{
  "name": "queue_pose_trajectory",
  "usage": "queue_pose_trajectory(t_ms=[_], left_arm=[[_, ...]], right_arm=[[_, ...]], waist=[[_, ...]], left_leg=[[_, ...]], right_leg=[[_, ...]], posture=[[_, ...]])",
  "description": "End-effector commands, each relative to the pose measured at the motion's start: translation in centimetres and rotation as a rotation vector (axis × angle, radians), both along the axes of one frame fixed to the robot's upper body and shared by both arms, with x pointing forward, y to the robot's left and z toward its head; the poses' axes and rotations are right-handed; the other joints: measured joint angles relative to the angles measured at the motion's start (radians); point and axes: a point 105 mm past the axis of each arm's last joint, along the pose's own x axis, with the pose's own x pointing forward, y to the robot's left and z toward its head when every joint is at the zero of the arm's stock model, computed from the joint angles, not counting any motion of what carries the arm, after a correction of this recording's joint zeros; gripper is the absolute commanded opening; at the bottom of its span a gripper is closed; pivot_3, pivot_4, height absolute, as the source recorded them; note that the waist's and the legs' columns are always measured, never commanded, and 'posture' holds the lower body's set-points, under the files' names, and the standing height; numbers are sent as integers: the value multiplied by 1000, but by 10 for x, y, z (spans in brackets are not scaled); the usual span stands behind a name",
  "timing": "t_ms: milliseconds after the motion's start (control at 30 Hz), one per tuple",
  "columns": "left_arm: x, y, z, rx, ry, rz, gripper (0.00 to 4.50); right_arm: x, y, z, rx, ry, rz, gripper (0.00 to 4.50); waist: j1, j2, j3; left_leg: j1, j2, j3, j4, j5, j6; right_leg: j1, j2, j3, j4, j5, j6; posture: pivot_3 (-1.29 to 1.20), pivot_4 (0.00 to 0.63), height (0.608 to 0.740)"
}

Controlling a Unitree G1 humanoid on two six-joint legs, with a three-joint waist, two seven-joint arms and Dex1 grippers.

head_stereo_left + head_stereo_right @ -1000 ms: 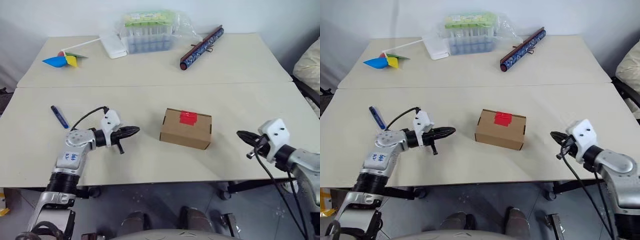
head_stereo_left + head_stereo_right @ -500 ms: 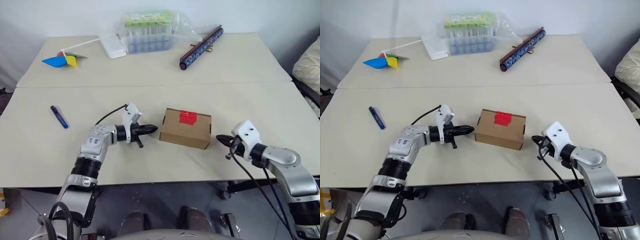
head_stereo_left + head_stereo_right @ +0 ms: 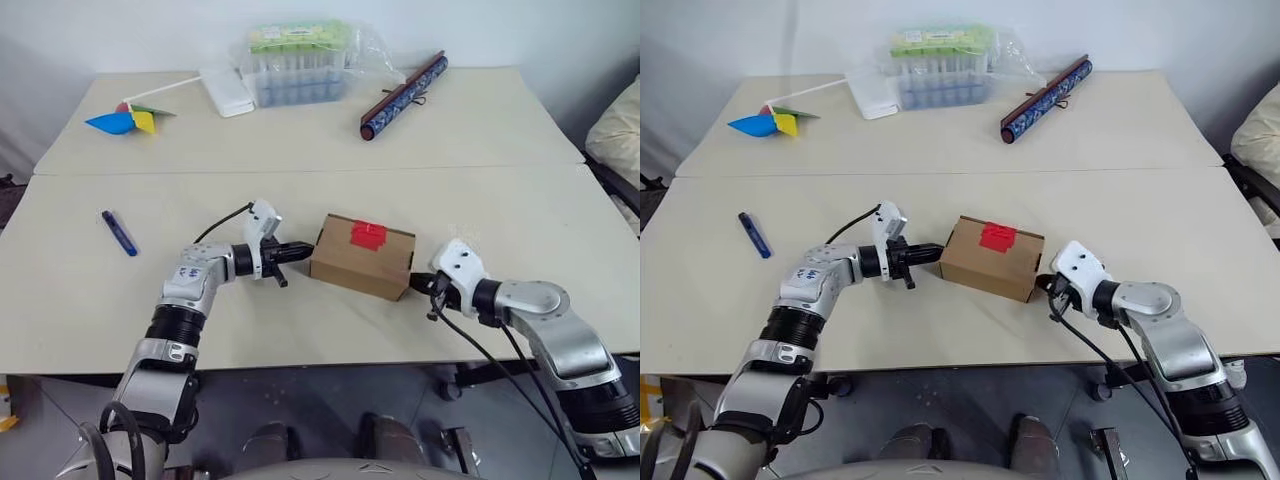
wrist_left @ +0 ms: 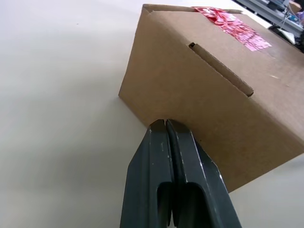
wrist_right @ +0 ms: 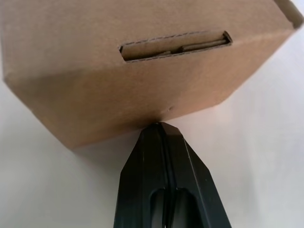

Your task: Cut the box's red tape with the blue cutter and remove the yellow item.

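Both clenched hands pinch the box [image 3: 362,258] between their tips, left hand [image 3: 296,251] and right hand [image 3: 417,283] at opposite ends, likely squaring it mid-bench. Blue cutter [image 3: 119,233] lies untouched, far left.

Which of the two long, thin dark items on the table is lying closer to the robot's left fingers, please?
The blue cutter, lying alone on the near table off the left fingers. The patterned roll lies farther away, on the far table beside the bagged tube case.
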Motion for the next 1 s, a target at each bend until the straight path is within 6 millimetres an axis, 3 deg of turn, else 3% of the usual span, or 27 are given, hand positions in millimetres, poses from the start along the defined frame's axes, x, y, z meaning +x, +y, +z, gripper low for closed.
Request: queue_pose_trajectory(t_ms=[33, 233, 533, 733, 1000], left_arm=[[2, -14, 6, -4, -31, -42, 43], [8, -25, 7, 10, -42, -75, 43], [12, -28, 8, 24, -49, -99, 43], [14, -20, 6, 38, -47, -82, 43], [18, 11, 9, 57, -48, -12, 43]], right_arm=[[-17, 24, 5, -8, 5, 119, 0], [-30, 32, 6, -37, 27, 155, 0], [-23, 24, 6, -58, 4, 101, 0], [-23, 19, 10, -78, 10, 96, 0], [-25, 5, 12, -120, 13, 38, 0]], waist=[[0, 0, 0], [2, -2, -1], [1, -3, -1], [3, -3, -1], [1, -3, -1]], left_leg=[[0, 0, 0, 0, 0, 0], [0, 0, 0, 0, 0, 0], [-1, 0, 0, 0, 0, 0], [-1, 0, 0, 1, 0, 0], [-1, 0, 0, 1, 0, 0]], right_leg=[[0, 0, 0, 0, 0, 0], [0, 0, 0, 0, 0, 0], [0, 0, -1, 0, 0, 0], [0, 0, -1, 0, 0, 0], [-1, 0, -1, 0, 0, 0]], posture=[[0, 150, 740], [0, 150, 740], [0, 150, 740], [0, 150, 740], [0, 150, 740]])
